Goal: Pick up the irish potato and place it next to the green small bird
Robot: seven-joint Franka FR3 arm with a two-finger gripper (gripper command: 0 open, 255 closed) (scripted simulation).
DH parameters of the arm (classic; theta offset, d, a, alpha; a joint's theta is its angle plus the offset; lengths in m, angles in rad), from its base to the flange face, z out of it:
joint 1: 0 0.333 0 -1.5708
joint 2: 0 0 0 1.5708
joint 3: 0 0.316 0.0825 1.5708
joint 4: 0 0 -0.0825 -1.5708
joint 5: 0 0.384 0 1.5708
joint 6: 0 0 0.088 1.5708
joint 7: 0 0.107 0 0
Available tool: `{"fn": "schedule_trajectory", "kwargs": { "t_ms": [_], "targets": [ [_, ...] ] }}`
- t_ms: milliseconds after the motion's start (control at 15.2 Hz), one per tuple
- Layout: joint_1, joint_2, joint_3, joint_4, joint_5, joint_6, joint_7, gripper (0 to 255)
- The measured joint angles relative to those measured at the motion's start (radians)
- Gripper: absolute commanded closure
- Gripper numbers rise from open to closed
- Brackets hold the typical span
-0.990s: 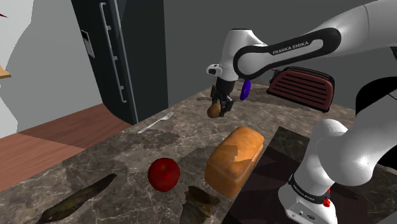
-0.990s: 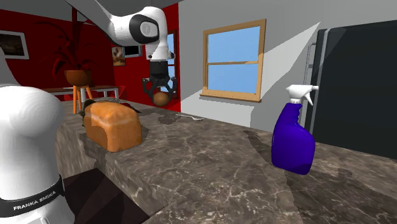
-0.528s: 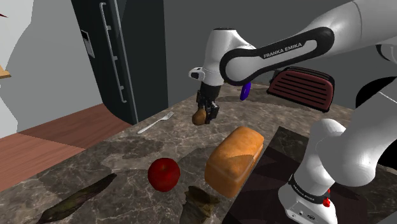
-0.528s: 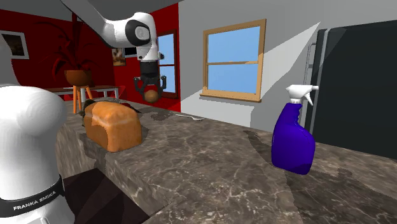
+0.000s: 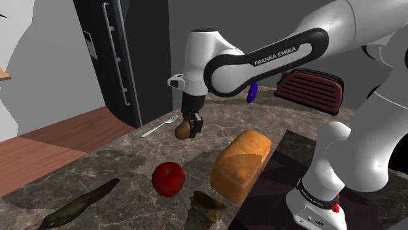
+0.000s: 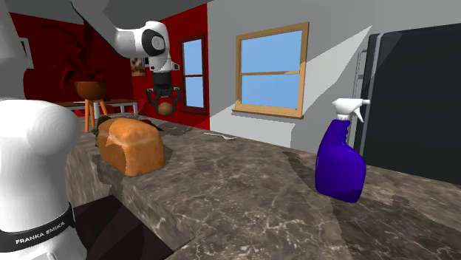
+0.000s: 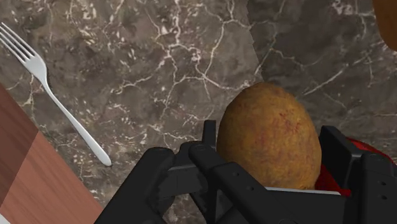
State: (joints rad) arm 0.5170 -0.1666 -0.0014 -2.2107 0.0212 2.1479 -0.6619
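Observation:
My black gripper (image 5: 188,124) is shut on the brown potato (image 5: 182,130) and holds it in the air above the marble counter, close to the fork (image 5: 161,125). In the wrist view the potato (image 7: 270,135) sits clasped between the two fingers of the gripper (image 7: 273,162). From the second exterior view the gripper (image 6: 164,99) hangs beyond the bread with the potato (image 6: 165,108) under it. A small dark greenish-brown shape (image 5: 207,208), possibly the bird, lies at the counter's near edge by the bread; its form is unclear.
A bread loaf (image 5: 240,163) and a red apple (image 5: 169,178) lie near the stand. A long dark green object (image 5: 78,204) lies at the lower left. A dark red toaster (image 5: 312,89) and purple spray bottle (image 6: 340,162) stand farther back. A dark fridge (image 5: 124,52) borders the counter.
The arm has swung toward the shoulder view's left and lower, carrying the potato from above the bread's far end to just over the counter beside the fork.

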Motion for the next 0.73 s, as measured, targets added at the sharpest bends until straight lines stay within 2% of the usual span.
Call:
{"fn": "schedule_trajectory", "kwargs": {
  "t_ms": [726],
  "targets": [
    [0.096, 0.280, 0.107, 0.328, -0.038, -0.048, 0.220, 255]
  ]
}}
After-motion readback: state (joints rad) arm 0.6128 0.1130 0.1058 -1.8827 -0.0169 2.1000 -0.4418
